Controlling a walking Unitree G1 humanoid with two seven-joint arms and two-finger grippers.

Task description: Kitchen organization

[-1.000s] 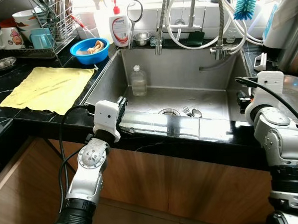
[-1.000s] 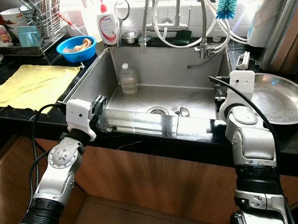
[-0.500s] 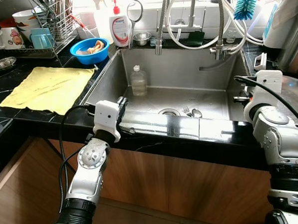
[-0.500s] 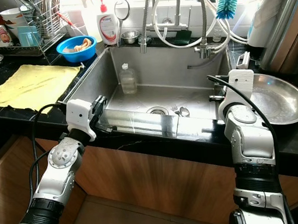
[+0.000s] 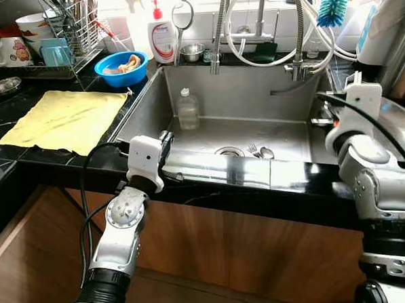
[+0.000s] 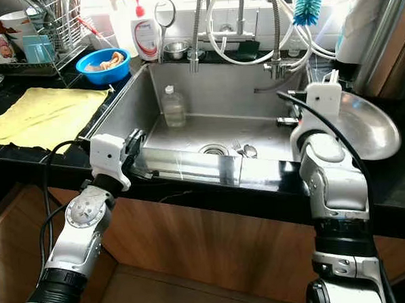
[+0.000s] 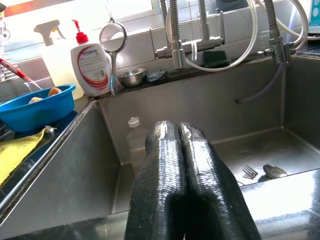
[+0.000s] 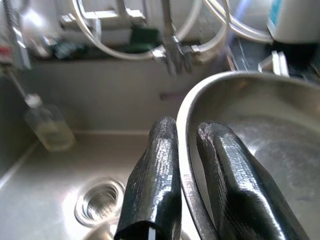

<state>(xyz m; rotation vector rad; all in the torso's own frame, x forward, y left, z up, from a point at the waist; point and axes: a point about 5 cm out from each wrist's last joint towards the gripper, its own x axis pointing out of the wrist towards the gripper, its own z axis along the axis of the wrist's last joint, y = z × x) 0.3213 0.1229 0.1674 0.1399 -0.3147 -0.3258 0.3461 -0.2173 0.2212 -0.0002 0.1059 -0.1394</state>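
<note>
Right gripper (image 8: 187,190) has its jaws clamped on the rim of the steel bowl (image 6: 367,126), one finger inside, one outside. It's a wide, shallow, shiny round bowl, tilted up off the black worktop (image 6: 401,182) at the sink's (image 6: 208,134) right edge, its near rim raised toward the basin. Left gripper (image 7: 180,165) sits at the sink's front lip, jaws pressed together, holding nothing. Down in the basin: a clear bottle (image 5: 188,109), plus a fork (image 5: 253,149) and spoon (image 5: 267,153) by the drain.
</note>
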